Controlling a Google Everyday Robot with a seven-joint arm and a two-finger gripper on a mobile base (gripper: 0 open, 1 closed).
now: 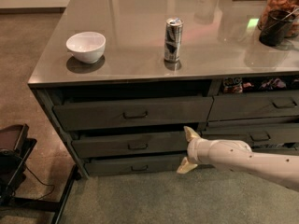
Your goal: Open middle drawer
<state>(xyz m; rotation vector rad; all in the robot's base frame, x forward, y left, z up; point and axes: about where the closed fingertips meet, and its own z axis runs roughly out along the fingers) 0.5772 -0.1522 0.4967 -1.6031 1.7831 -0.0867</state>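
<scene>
Grey counter (131,22) fills the upper view, with a bowl (86,45) and a can (173,40) on it and stacked drawers below. We judge this to be the approach step. The middle drawer (107,146) sits second of three in the left stack and does not look pulled out, and nothing touches its handle (138,146). Our gripper (188,150) hangs at the drawer's right end; the handle lies at 9 o'clock from it, near but apart. The fingers are spread wide, one toward 12 and one toward 6, with nothing between them. The next move, as we read it, calls for sliding toward 9 o'clock until the fingers straddle the loop, closing on it, then pulling straight out. Our arm (243,160) enters from 4 o'clock, the forearm nearly level and the wrist aimed at the drawer front.
</scene>
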